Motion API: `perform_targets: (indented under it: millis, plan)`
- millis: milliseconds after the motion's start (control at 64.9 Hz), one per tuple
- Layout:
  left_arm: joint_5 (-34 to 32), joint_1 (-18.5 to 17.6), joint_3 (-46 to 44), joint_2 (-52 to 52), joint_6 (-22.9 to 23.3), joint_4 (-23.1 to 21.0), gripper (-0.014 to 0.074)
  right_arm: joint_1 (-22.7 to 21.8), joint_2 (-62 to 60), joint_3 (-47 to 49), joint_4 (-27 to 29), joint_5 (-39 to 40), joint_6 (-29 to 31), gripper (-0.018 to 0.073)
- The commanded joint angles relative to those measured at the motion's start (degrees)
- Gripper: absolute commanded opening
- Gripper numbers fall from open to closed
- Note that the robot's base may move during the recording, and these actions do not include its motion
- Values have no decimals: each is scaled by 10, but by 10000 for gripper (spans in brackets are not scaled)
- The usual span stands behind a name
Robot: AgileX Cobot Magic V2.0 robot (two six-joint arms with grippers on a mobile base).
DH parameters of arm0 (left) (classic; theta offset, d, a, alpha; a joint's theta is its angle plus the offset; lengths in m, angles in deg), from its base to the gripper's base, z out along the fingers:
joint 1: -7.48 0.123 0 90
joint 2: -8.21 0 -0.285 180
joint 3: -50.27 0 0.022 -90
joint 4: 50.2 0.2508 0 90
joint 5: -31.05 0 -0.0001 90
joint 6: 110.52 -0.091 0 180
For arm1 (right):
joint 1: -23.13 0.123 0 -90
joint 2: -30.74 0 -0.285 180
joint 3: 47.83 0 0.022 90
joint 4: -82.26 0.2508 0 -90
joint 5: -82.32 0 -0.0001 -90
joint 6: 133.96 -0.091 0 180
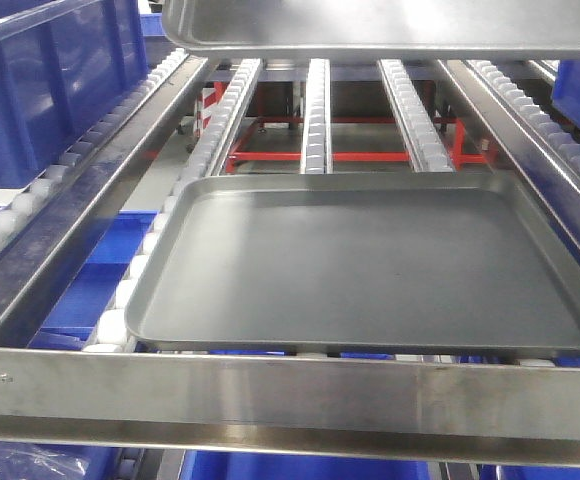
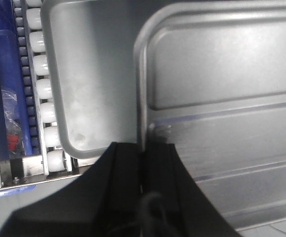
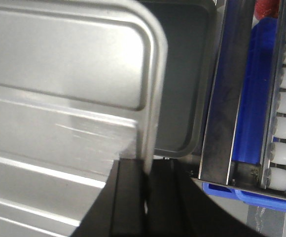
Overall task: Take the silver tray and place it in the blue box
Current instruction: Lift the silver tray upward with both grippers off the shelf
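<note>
Black fingers (image 2: 125, 187) of the left jaws close on the rolled rim of the silver tray (image 2: 222, 74), one finger on each side of the rim and the metal pinched between them. The right jaws hold the opposite rim the same way, their black fingers (image 3: 128, 197) clamped tight on the edge with no gap showing. Between the two sets of jaws the silver tray hangs in the air, its shiny floor with the long raised ridges running from one grip to the other.

Directly below the jaws lies the grey tray (image 1: 370, 260), matte and plain, flat on the roller tracks; the silver tray is clear of it and does not touch it. Just outside the left jaws a row of white rollers (image 2: 39, 89) runs along the grey tray's edge. Outside the right jaws come a steel rail (image 3: 227, 98) and a second row of rollers.

Farther off, on the left-jaw side, the blue box (image 1: 50, 80) stands on the neighbouring roller lane, ribbed wall facing the trays. The silver tray is outside the box, high at the top of the front view; how far apart they are cannot be told. Beyond, a red frame (image 1: 360, 155) shows between the tracks.
</note>
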Motion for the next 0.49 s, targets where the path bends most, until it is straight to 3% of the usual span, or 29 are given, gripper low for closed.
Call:
perform_targets:
  millis: [0, 478]
  plan:
    - [5, 1, -20, 20, -5, 34, -96, -5, -6, 18, -26, 29, 8, 57]
    - [4, 1, -20, 11, -5, 33, -96, -5, -6, 18, -26, 11, 8, 57]
